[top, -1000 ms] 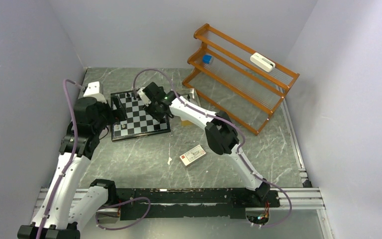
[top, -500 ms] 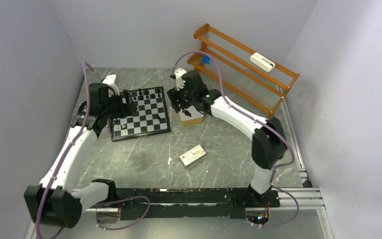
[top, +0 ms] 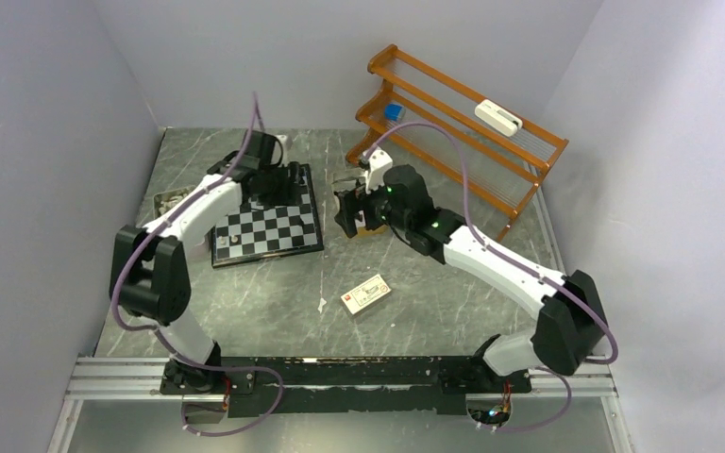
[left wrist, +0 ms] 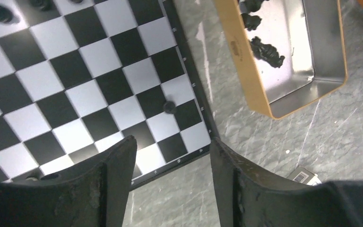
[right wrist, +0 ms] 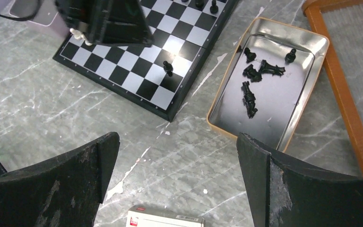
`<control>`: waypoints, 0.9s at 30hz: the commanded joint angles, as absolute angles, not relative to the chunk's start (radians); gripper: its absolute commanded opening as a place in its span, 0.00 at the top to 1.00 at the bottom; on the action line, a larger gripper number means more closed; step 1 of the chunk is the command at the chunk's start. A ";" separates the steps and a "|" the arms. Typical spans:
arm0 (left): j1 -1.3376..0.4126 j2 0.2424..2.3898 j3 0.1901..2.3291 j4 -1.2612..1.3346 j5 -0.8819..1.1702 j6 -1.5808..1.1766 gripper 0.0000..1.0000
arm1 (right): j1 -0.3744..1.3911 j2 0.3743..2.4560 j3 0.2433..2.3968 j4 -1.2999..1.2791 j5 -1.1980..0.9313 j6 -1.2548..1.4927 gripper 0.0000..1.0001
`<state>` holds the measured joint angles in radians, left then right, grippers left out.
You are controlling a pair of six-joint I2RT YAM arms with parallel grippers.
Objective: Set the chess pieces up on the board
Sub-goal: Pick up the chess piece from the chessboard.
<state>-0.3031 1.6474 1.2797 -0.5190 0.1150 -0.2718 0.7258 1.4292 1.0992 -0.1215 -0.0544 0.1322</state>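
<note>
The chess pieces are split between three places. Five or six black ones sit in one open tin (two lie across each other, so that count is loose). On the board I count one lone black pawn near its right edge, at least three more along its far edge, and two pale pieces by its near left corner. The one board lies toward the far left of the table, with one tin just beside its right edge and another, holding pale pieces, by its left edge. The step in hand looks like fetching the next piece. The right gripper hangs near the right-hand tin, jaws spread wide and empty. It would do best to pick the upright piece standing alone by the tin's far end, come straight down, close low on the body and stay off the walls. The left gripper, jaws apart with nothing between them, is over the board's far edge, so the two arms need room. Farther out are one card box and one rack.
</note>
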 commanded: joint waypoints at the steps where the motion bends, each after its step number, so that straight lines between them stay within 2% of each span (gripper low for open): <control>1: -0.358 1.720 1.375 -0.553 0.029 -0.260 0.39 | 0.724 1.338 1.025 -0.006 -0.012 0.186 0.00; 6: -0.373 1.782 1.383 -0.533 0.016 -0.265 0.51 | 0.726 1.282 0.973 0.043 -0.005 0.191 0.00; 27: -0.414 1.897 1.364 -0.491 0.002 -0.298 0.66 | 0.725 1.246 0.946 0.070 -0.003 0.193 0.00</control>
<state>-0.4046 1.8702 1.3529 -0.5133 0.0200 -0.2932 0.7258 1.2648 0.9543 0.0406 -0.0116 0.1837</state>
